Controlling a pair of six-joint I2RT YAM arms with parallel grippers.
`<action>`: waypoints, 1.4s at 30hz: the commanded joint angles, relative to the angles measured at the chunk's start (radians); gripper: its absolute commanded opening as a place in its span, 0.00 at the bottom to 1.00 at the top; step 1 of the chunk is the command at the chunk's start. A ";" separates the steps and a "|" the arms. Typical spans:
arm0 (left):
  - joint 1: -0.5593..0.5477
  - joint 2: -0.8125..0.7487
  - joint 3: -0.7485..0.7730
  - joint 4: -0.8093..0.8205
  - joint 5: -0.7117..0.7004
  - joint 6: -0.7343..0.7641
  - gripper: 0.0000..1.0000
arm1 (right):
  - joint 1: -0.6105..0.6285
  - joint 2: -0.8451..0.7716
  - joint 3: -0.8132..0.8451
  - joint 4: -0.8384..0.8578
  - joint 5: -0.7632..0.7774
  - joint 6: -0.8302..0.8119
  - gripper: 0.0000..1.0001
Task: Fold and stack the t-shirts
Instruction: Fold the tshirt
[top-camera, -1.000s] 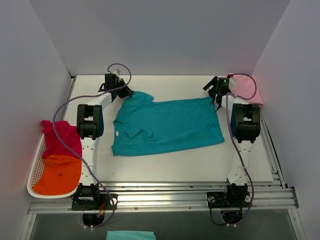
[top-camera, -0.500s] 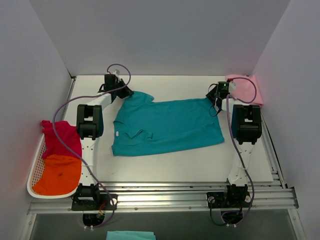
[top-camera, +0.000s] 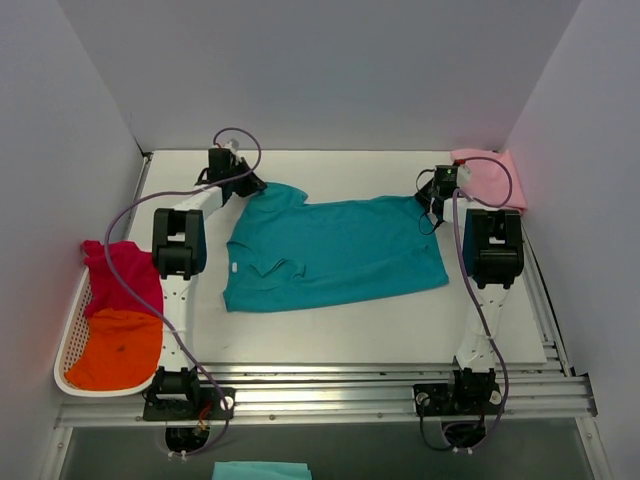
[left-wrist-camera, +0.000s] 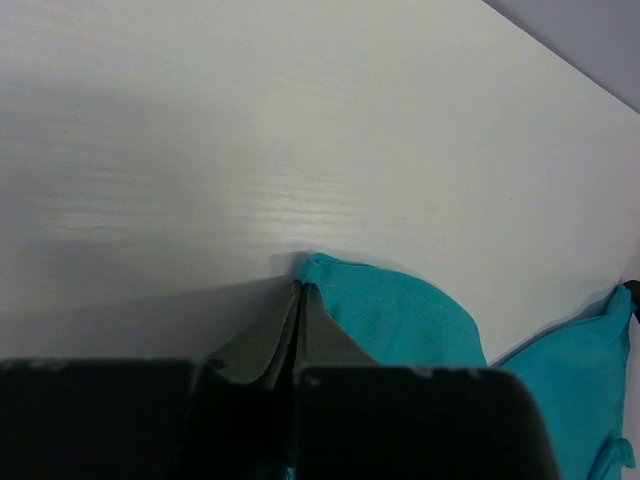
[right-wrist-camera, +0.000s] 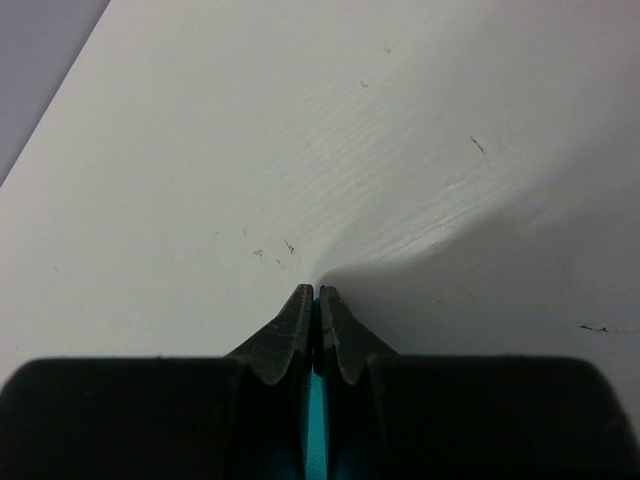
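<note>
A teal t-shirt (top-camera: 335, 250) lies spread flat on the white table, neck to the left. My left gripper (top-camera: 255, 185) is shut on its far left sleeve corner; in the left wrist view the closed gripper (left-wrist-camera: 298, 288) pinches the teal fabric (left-wrist-camera: 400, 320) at its edge. My right gripper (top-camera: 431, 197) is shut on the shirt's far right corner. The right wrist view shows that gripper (right-wrist-camera: 317, 292) with a strip of teal cloth (right-wrist-camera: 317, 430) between its fingers. A pale pink t-shirt (top-camera: 490, 178) lies folded at the back right. The magenta-red t-shirt (top-camera: 125, 275) and the orange t-shirt (top-camera: 118, 348) lie in the basket.
The white plastic basket (top-camera: 68, 345) sits at the table's left edge beside the left arm. Walls close in the table on the left, back and right. A piece of teal cloth (top-camera: 260, 470) shows below the near rail.
My right gripper has come down onto the teal shirt's far right corner and closed on it. The left gripper has stayed shut on the sleeve corner without moving.
</note>
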 joint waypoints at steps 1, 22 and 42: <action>0.009 -0.083 -0.031 -0.039 -0.022 0.028 0.02 | 0.007 -0.013 -0.005 -0.114 0.001 -0.029 0.00; 0.004 -0.405 -0.270 -0.022 -0.044 0.076 0.02 | 0.007 -0.113 0.038 -0.165 -0.008 -0.068 0.00; -0.100 -0.857 -0.703 -0.015 -0.177 0.125 0.02 | 0.007 -0.309 -0.121 -0.196 -0.002 -0.092 0.00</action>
